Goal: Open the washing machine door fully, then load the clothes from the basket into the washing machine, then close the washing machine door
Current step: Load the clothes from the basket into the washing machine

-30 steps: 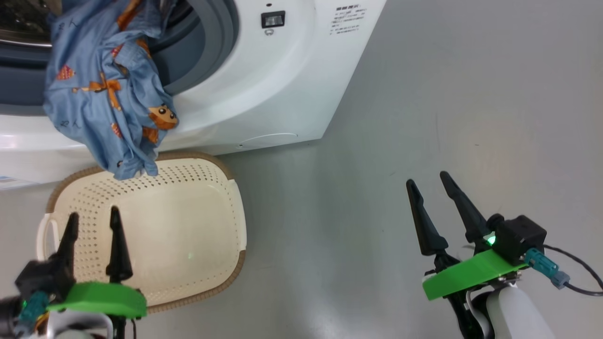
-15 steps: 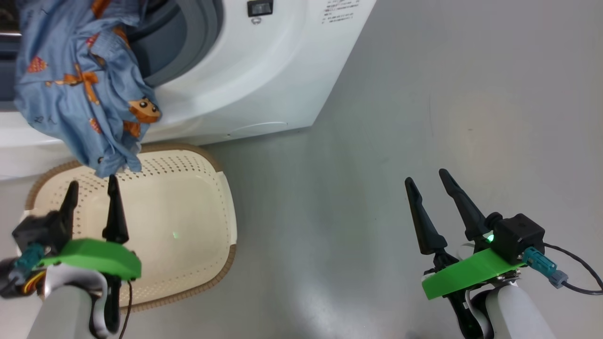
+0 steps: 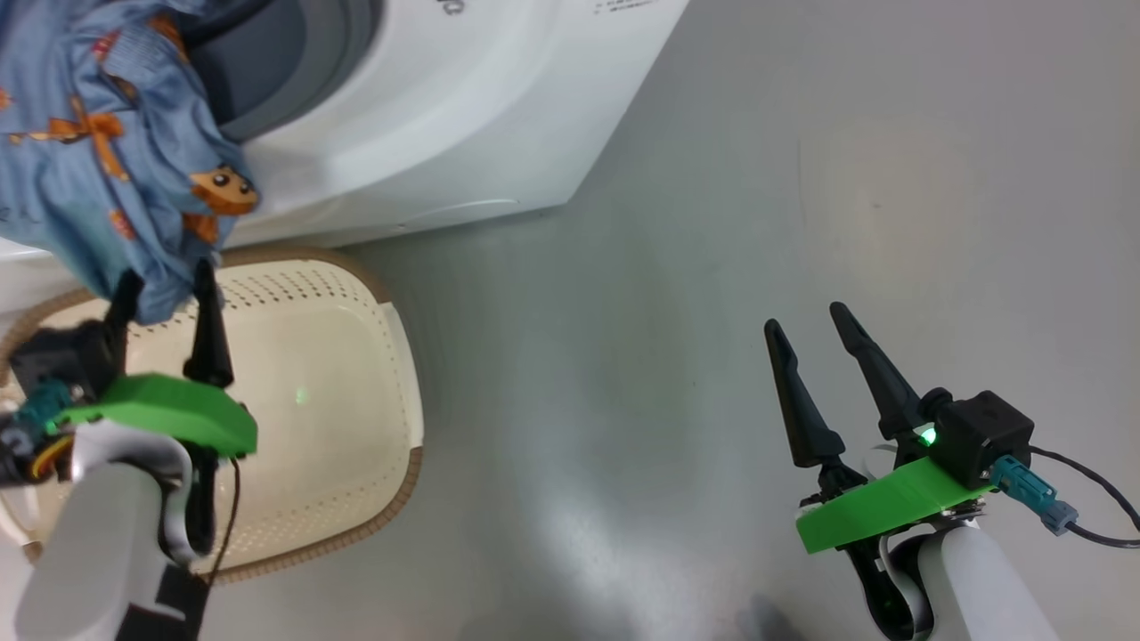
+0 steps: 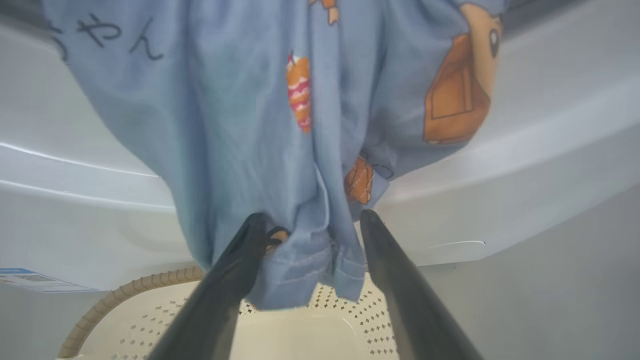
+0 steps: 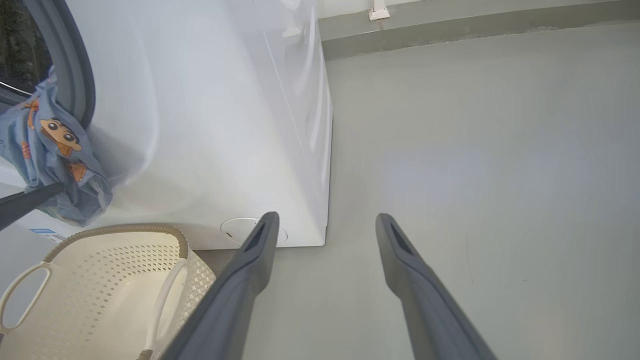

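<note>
Head view: the light blue garment [image 3: 98,169] hung out of the washing machine [image 3: 427,116] opening and down its front, hem just over the basket [image 3: 405,356] far rim. The left gripper [image 3: 167,271] was spread wide at that hem. Left wrist view: its fingers [image 4: 225,280] sat either side of the hem, not pinching it. Right wrist view: the right gripper [image 5: 326,218] gaped wide and empty over the floor [image 5: 475,150] by the machine's front corner.

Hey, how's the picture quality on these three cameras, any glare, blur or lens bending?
Head view: a soft sheen on the floor, a faint green light spot in the basket. Left wrist view: the near fingers look soft, the blue garment sharper. Right wrist view: glare washes out the side of the washing machine, and the wall base bows from the wide lens.
</note>
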Controlling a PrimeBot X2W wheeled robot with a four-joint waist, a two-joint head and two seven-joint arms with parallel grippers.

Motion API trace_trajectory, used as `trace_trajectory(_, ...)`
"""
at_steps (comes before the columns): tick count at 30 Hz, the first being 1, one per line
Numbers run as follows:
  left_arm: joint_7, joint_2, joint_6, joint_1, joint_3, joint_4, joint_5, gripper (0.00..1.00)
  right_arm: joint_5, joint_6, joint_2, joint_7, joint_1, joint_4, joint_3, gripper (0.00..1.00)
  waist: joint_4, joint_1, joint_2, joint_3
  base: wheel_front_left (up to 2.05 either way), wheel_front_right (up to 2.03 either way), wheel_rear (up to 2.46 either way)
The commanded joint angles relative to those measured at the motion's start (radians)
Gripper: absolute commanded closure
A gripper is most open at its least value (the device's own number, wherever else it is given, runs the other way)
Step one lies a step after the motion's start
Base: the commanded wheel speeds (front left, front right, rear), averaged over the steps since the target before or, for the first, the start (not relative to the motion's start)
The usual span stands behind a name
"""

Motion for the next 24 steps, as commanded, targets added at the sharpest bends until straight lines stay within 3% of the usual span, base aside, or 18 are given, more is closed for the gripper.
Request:
trace_trajectory(1,-0.006,0.037,-0.001,-0.028,0.03,0.004,0.015,0.0,0.011,0.009,0.002,-0.012,-0.002,-0.022,0.03,0.0,-0.016,0.0,-0.0001,0.023,0.0,0.0,0.0)
trace_trajectory(18,-0.006,0.056,-0.009,-0.207,0.083,0.128,0.009,0.0,0.034,0.009,0.002,-0.012,-0.022,-0.026,0.032,0.0,-0.048,0.0,-0.0001,0.087,0.0,0.0,0.0)
trace_trajectory(19,-0.006,0.055,-0.01,-0.211,0.088,0.126,0.011,0.34,0.035,0.009,0.002,-0.012,-0.024,-0.025,0.032,0.0,-0.048,0.0,-0.0001,0.087,0.0,0.0,0.0)
trace_trajectory(20,-0.006,0.057,-0.012,-0.213,0.088,0.122,0.019,0.93,0.036,0.009,0.002,-0.012,-0.025,-0.024,0.031,0.0,-0.047,0.0,-0.0001,0.086,0.0,0.0,0.0)
trace_trajectory(21,-0.006,0.055,-0.016,-0.212,0.091,0.122,0.02,1.0,0.035,0.009,0.002,-0.012,-0.026,-0.024,0.03,0.0,-0.046,0.0,-0.0001,0.085,0.0,0.0,0.0)
trace_trajectory(24,-0.006,0.044,-0.022,-0.197,0.104,0.109,0.025,1.0,0.033,0.009,0.002,-0.012,-0.025,-0.02,0.023,0.0,-0.038,0.0,-0.0001,0.075,0.0,0.0,0.0)
